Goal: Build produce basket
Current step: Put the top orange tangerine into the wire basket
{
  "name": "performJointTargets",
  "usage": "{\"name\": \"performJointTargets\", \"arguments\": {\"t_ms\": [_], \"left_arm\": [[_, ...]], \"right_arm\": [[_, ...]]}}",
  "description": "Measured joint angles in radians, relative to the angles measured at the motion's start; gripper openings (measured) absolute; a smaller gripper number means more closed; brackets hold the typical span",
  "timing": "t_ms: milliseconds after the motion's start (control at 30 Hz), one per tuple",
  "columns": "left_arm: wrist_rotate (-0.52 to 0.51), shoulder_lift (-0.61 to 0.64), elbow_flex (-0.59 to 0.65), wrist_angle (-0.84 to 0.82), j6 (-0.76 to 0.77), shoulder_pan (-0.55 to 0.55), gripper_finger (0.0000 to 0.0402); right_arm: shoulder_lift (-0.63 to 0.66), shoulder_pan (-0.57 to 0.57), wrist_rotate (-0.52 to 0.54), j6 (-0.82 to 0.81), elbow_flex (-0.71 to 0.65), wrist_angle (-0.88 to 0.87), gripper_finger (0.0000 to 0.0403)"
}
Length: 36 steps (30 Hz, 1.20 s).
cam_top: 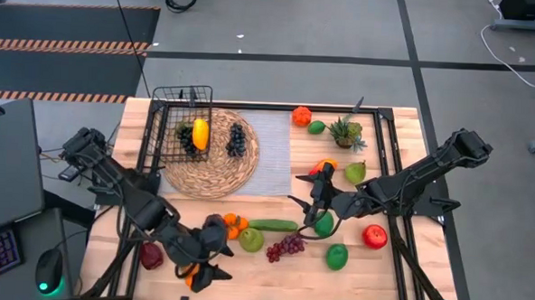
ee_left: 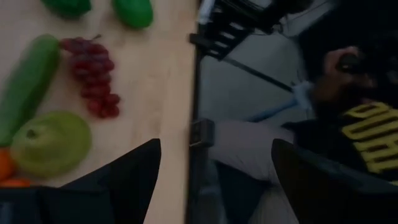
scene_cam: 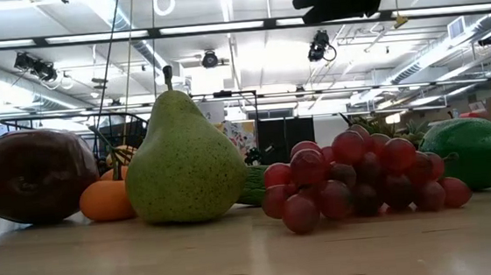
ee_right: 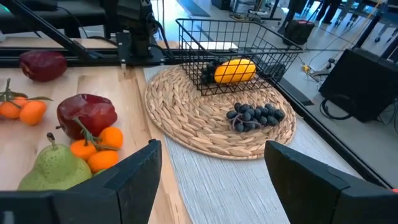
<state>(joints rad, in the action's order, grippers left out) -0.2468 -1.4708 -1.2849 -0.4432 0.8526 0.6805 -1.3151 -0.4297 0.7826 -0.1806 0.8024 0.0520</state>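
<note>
We reach our left arm (cam_top: 121,184) from the table's left edge down toward the near edge, its wrist bent so the left gripper (cam_top: 209,276) sits high over the front, fingers (ee_left: 134,177) spread apart with nothing between them. Our right arm (cam_top: 420,175) stretches in from the right side toward the middle, and the right gripper (cam_top: 300,189) hovers there, its fingers (ee_right: 134,177) likewise parted and empty.

basket (cam_top: 183,119): black wire, on mat's rim, holds yellow mango (cam_top: 199,133) | remaining produce (cam_top: 284,247): scattered across table
</note>
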Motion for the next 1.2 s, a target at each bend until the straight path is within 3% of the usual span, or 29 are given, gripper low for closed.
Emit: {"name": "performJointTargets", "arguments": {"t_ms": [133, 767, 1200], "left_arm": [[-0.1, -0.004, 0.0, -0.116, 0.065, -0.011, 0.0314], [-0.09, -0.24, 0.0, -0.465, -0.003, -0.151, 0.0313], [-0.074, -0.246, 0.0, -0.456, -0.05, -0.224, 0.0313]], "right_arm": [[0.0, 0.0, 0.0, 0.0, 0.0, 0.002, 0.0288], [0.0, -0.006, 0.0, -0.003, 0.0, 0.005, 0.0288], [0.0, 0.009, 0.0, 0.069, 0.0, -0.005, 0.0288]]}}
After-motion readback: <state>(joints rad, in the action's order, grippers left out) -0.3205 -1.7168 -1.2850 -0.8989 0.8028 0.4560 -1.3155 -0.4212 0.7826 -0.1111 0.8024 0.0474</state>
